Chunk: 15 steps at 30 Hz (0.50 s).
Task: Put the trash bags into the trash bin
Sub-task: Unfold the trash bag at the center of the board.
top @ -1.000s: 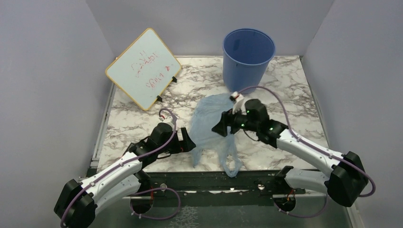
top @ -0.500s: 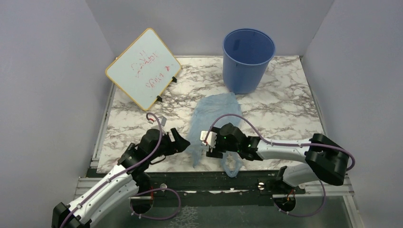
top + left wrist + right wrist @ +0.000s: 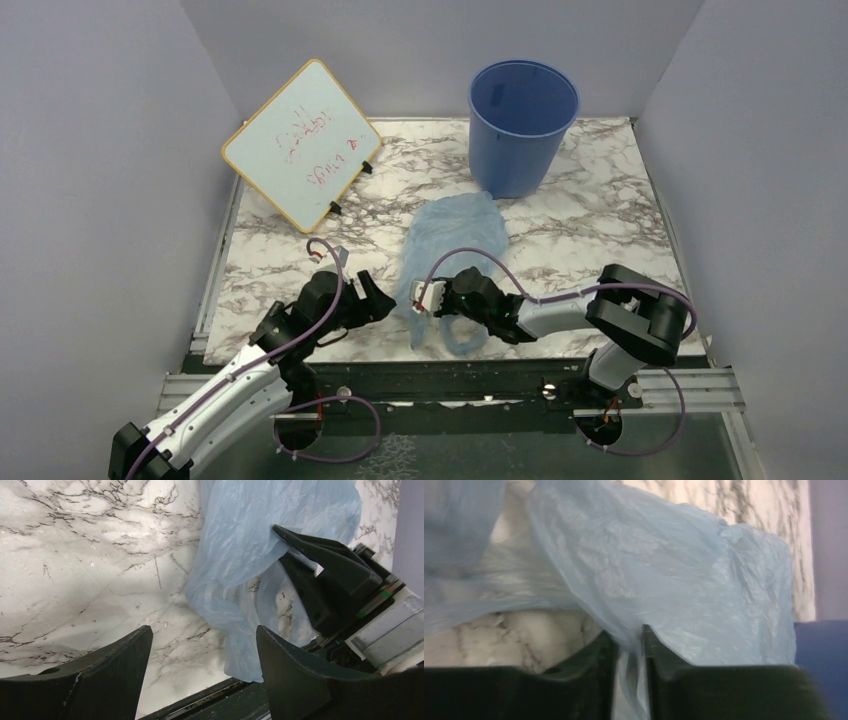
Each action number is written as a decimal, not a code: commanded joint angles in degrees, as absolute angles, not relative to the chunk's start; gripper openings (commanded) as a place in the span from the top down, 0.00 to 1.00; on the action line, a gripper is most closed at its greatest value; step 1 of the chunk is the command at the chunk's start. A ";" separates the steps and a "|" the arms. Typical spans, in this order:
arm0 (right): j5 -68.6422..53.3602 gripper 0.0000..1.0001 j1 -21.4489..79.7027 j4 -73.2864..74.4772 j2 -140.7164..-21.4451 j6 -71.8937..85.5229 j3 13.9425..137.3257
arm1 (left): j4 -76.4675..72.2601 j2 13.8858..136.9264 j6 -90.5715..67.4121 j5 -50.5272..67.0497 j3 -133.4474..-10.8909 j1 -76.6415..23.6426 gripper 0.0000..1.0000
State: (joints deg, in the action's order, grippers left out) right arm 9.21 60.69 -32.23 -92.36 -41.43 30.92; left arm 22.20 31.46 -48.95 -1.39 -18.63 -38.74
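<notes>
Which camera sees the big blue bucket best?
The top camera: the whole trash bin shows, rim and inside. The right wrist view catches only a blue sliver at its edge; the left wrist view, nothing.

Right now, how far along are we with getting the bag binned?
Done: the right hand is shut on a fold of the trash bag near its near end. In hand: only that grip; most of the bag lies on the table, and the left hand sits open beside it. Left: lifting and carrying it to the trash bin, where nothing shows inside.
</notes>
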 commanded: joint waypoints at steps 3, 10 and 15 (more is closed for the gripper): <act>15.08 0.99 60.91 -36.15 -84.55 -36.91 32.10 | 20.99 30.56 -48.10 -0.66 -19.51 -38.60 0.23; 25.39 0.99 60.82 -21.04 -77.27 -15.06 39.07 | 19.00 23.75 -48.95 -1.56 -22.51 -38.61 0.17; 30.67 0.99 60.78 -7.68 -80.01 3.97 44.90 | 14.91 23.47 -47.43 3.12 -24.85 -38.59 0.05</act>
State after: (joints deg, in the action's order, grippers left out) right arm 22.92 60.69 -21.63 -77.91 -15.88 41.56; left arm 20.84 23.07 -48.73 -1.04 -21.74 -38.74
